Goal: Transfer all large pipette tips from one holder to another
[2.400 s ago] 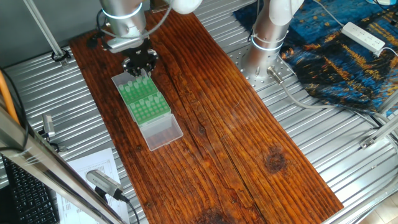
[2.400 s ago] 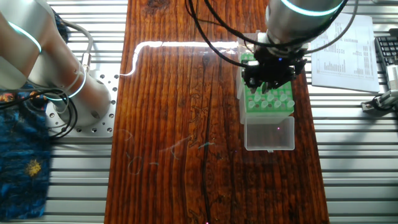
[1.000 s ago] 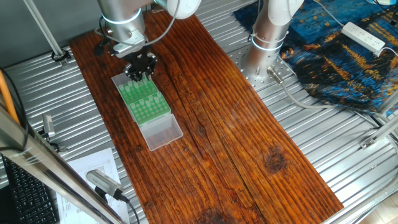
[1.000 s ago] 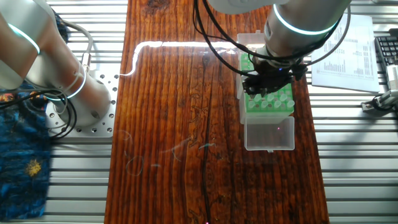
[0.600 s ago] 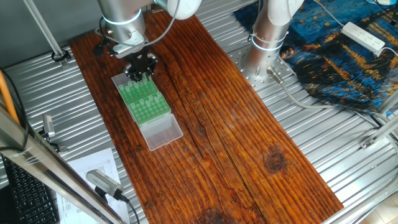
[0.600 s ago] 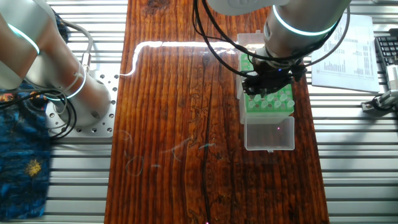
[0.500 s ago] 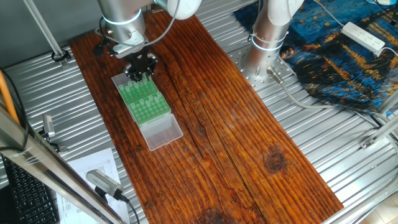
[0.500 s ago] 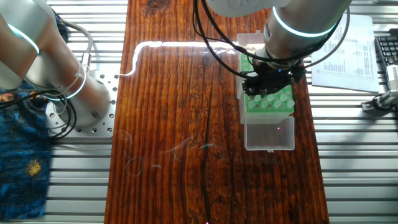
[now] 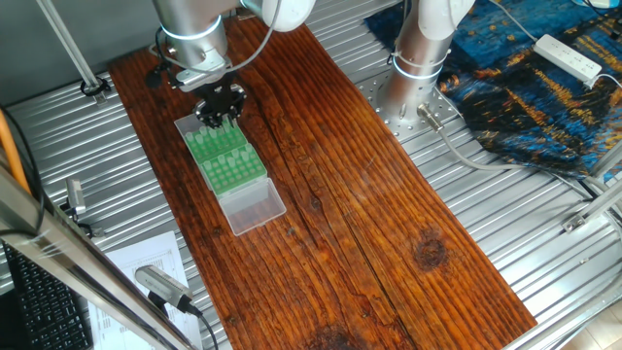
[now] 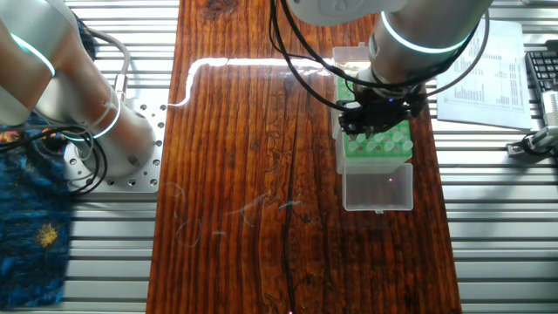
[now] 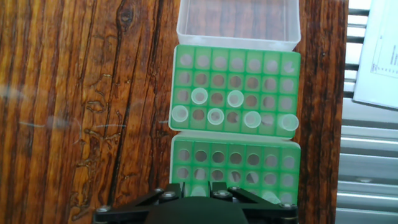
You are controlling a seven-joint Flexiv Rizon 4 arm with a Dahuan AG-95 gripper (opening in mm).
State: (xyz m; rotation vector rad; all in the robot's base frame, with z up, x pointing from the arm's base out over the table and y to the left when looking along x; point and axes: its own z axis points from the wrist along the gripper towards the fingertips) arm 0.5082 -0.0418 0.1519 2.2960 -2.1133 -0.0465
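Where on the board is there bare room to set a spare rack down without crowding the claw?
The wooden board is bare from the green racks across to the arm base, and down past the clear lid to the near end. It is crowded only at the racks, where the claw hovers.

A robotics lab bench: a wooden board (image 9: 360, 185) on ribbed aluminium table (image 9: 505, 224), green pipette-tip racks (image 11: 235, 87) under the jaws, a printed data sheet (image 10: 484, 70) beside them.
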